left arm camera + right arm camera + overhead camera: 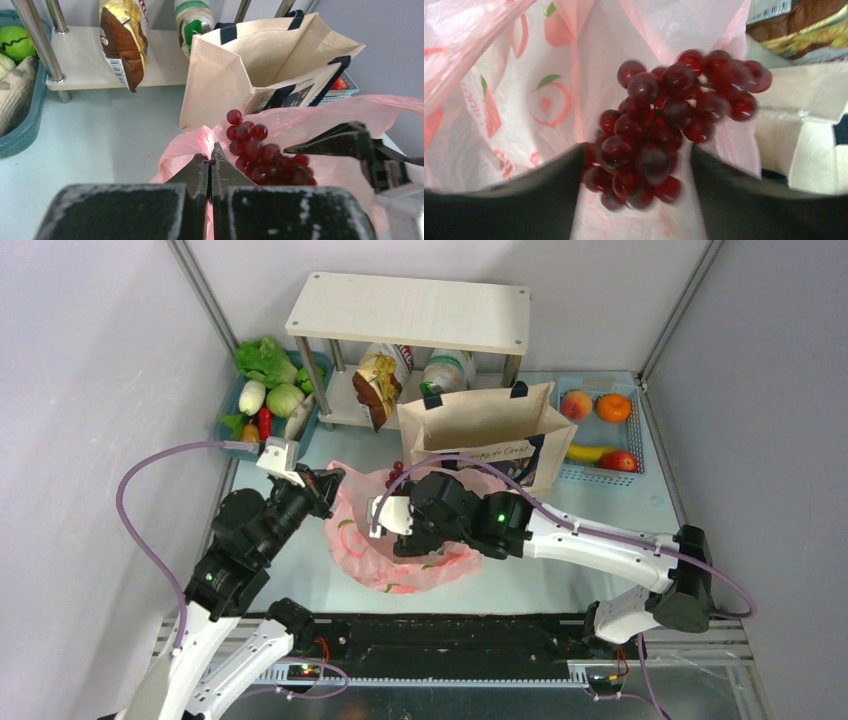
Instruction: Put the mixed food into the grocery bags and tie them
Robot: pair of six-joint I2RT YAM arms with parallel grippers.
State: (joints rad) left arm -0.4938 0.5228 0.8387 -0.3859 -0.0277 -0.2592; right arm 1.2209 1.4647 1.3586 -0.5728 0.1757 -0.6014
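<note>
Grapes (395,475) are seen from above at the far rim of the pink bag (400,560), which is spread at the middle of the table. The left gripper (322,480) is set at the bag's 9 o'clock edge, and the right gripper (385,515) is poised over its mouth. The tote (480,430) is stood open just beside the bag, at 1 o'clock from it. A crisp packet (378,385) is propped under the shelf (410,310) at 12 o'clock. A banana (588,452) and an apple (620,461) are kept in the blue basket (640,440) at 2 o'clock. A radish (251,397) is kept in the teal basket (225,425) at 10 o'clock.

From the left wrist, the left gripper (212,150) is seen with its jaws pressed together and a fold of the pink bag (185,145) pinched between them. The grapes (260,155) are laid in the bag's mouth at 3 o'clock from that pinch. The tote (220,80) is stood at 12 o'clock.

From the right wrist, the right gripper (636,155) is shown with its jaws apart. The grapes (664,125) are set between them and are spread up toward 1 o'clock against the pink bag (524,75). A sliver of pink is seen between the bunch and the finger at 3 o'clock. Whether the finger at 9 o'clock is touched cannot be told.
</note>
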